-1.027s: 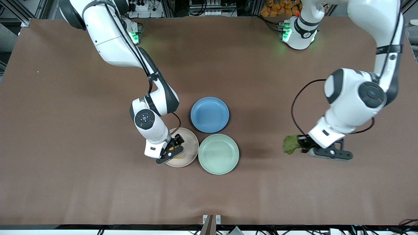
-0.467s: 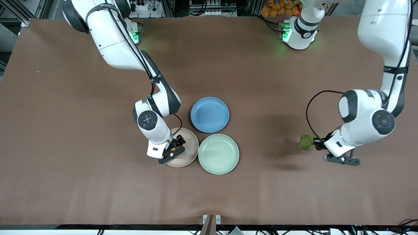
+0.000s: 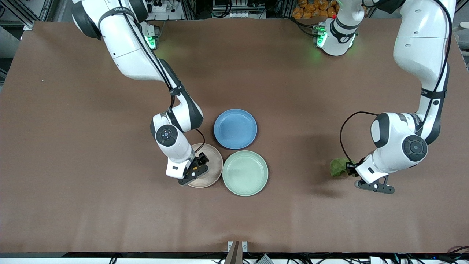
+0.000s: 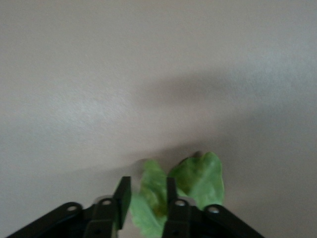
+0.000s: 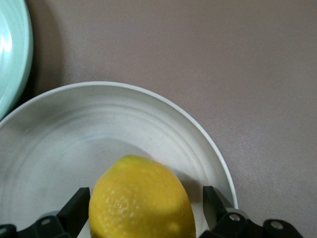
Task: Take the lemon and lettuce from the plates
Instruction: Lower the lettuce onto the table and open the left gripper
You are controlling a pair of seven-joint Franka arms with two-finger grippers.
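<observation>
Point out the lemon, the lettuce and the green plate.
lemon (image 5: 142,198): right wrist view, middle of its rind.
lettuce (image 3: 338,167): front view, middle of the leaf.
green plate (image 3: 245,173): front view, bare middle of its floor.

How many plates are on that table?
3, close together mid-table. The blue plate lies farthest from the front camera, the mint green plate nearest, and the beige plate beside it toward the right arm's end, partly hidden.

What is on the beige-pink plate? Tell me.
The lemon sits on the beige-pink plate, between the open fingers of the right gripper. The rest of the plate in view is bare; the part under the lemon and gripper is hidden.
</observation>
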